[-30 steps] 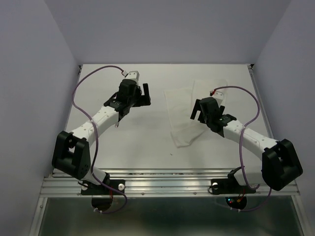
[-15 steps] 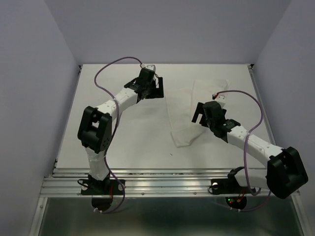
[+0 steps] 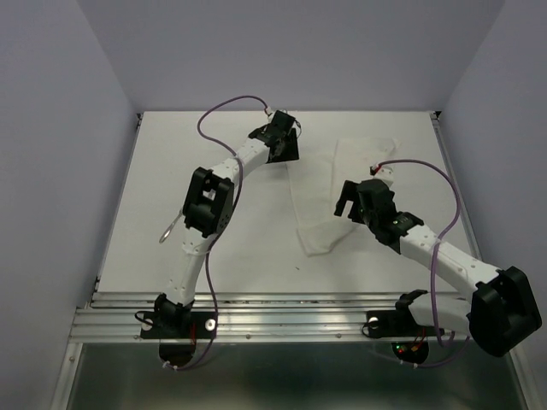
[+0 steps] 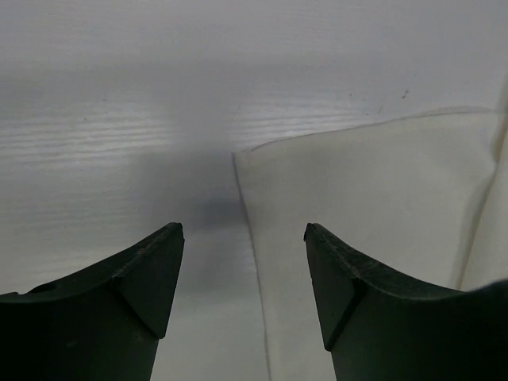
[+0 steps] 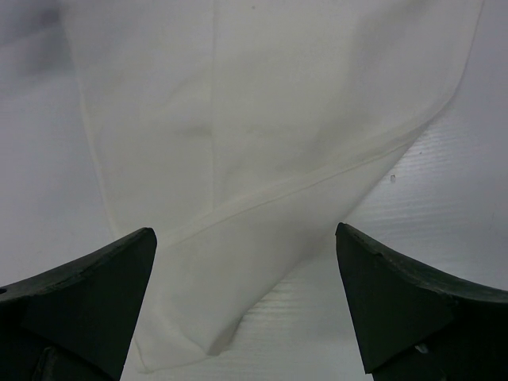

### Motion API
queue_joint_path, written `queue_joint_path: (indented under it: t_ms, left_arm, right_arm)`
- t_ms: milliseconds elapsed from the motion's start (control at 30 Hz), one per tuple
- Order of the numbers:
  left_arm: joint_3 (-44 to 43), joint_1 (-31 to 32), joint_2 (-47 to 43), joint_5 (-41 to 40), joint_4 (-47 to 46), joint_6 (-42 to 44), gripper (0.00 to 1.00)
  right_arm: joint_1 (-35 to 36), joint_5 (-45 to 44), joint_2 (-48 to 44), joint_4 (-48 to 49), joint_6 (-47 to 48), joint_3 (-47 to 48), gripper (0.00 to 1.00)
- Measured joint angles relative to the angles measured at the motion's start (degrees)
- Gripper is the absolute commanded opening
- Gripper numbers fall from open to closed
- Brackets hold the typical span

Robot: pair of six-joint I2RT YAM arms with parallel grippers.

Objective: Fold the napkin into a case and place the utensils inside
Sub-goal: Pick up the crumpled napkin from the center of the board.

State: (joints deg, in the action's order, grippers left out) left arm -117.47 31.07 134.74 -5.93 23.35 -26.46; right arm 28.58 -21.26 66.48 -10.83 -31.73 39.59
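Note:
The white napkin [image 3: 318, 203] lies loosely folded and rumpled on the table, right of centre. My left gripper [image 3: 285, 152] reaches far across the table and stands open just above the napkin's far left corner. In the left wrist view that corner of the napkin [image 4: 373, 214] sits between the spread fingers [image 4: 151, 270]. My right gripper [image 3: 347, 200] hovers open over the napkin's right side. The right wrist view shows the napkin [image 5: 262, 119] with a diagonal fold ahead of the open gripper [image 5: 246, 238]. One shiny utensil [image 3: 166, 231] lies at the table's left. No case shows.
The white table [image 3: 239, 256] has a metal rail along its near edge [image 3: 282, 318]. Grey walls close in on the left, right and back. Purple cables [image 3: 231, 107] loop above both arms.
My left arm has swung forward and to the right, from the left middle of the table to the napkin's far left corner. That uncovered the utensil. The right gripper barely shifted.

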Motion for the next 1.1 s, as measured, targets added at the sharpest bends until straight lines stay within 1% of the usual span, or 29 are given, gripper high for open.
queue_joint_path:
  t_ms: [133,200,333,500,567,633,733,767,800,833,1000,1100]
  left_arm:
    - [-7.87,0.02,6.45,-1.95,3.08,-0.44,0.73]
    - [-10.47,0.02,8.83,-2.36,4.02,-0.66,0.71]
    - [-11.56,0.37,10.32,-2.47,4.46,-1.03,0.66]
    - [-13.57,2.38,11.47,-4.5,5.73,-0.79,0.66]
    - [-14.93,3.65,12.28,-5.81,6.54,-0.5,0.65]
    - [-15.32,4.26,12.55,-6.62,6.97,-0.24,0.58]
    - [-15.39,5.2,12.7,-7.1,7.19,0.04,0.35]
    - [-15.78,5.31,13.03,-7.21,7.45,0.33,0.19]
    - [-16.33,5.35,13.33,-7.34,7.5,0.46,0.08]
    - [-16.7,5.31,13.64,-7.45,7.45,0.22,0.0]
    - [-16.44,4.79,13.64,-7.89,7.39,0.48,0.0]
    - [-10.38,4.22,10.36,-7.96,5.22,0.31,0.0]
  right_arm:
    - [0.0,0.13,-0.15,-0.26,-0.02,-0.42,1.0]
    - [0.0,0.13,-0.15,-0.26,-0.02,-0.42,1.0]
    - [0.0,0.13,-0.15,-0.28,-0.07,-0.44,1.0]
    - [0.0,0.13,-0.15,-0.28,-0.24,-0.44,1.0]
    - [0.0,0.13,-0.15,-0.31,-0.28,-0.44,1.0]
    - [0.0,0.13,-0.15,-0.31,-0.5,-0.46,1.0]
    - [0.0,0.13,-0.5,-0.31,-0.87,-1.07,1.0]
    - [0.0,0.13,-0.7,-0.5,-0.98,-1.36,1.0]
    - [0.0,0.13,-0.83,-0.52,-1.11,-1.57,1.0]
    - [0.0,0.13,-0.87,-0.55,-1.11,-1.7,1.0]
    - [0.0,0.9,-0.87,-0.68,-0.79,-1.86,1.0]
    - [0.0,2.69,-0.63,-0.66,0.31,-1.84,1.0]
